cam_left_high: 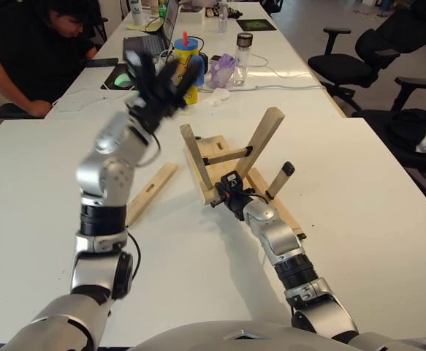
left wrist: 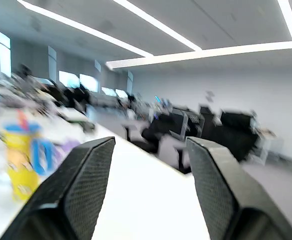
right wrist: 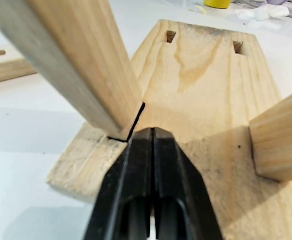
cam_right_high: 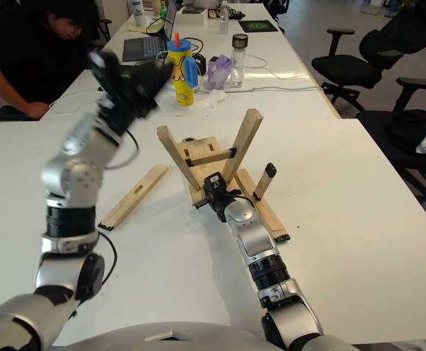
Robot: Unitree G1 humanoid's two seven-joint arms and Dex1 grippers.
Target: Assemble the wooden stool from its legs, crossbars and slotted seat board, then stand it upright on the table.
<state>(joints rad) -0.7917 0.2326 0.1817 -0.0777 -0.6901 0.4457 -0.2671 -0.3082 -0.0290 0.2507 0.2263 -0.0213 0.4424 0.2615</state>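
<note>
Closed on nothing, the right gripper (right wrist: pixel 152 132) is bracing the seat board (right wrist: pixel 211 80) beside its upright leg (right wrist: pixel 80 60). The open left gripper (left wrist: pixel 151 145) is hanging up and left of the board. It should be going for the loose leg (cam_left_high: pixel 152 191) lying left of the board, with the brace staying firm.

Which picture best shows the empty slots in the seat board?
The right wrist view: the seat board lies right under the shut right pincer, two empty slots plain at its far end. The eye views show it partly behind legs; the left wrist view faces the room.
</note>
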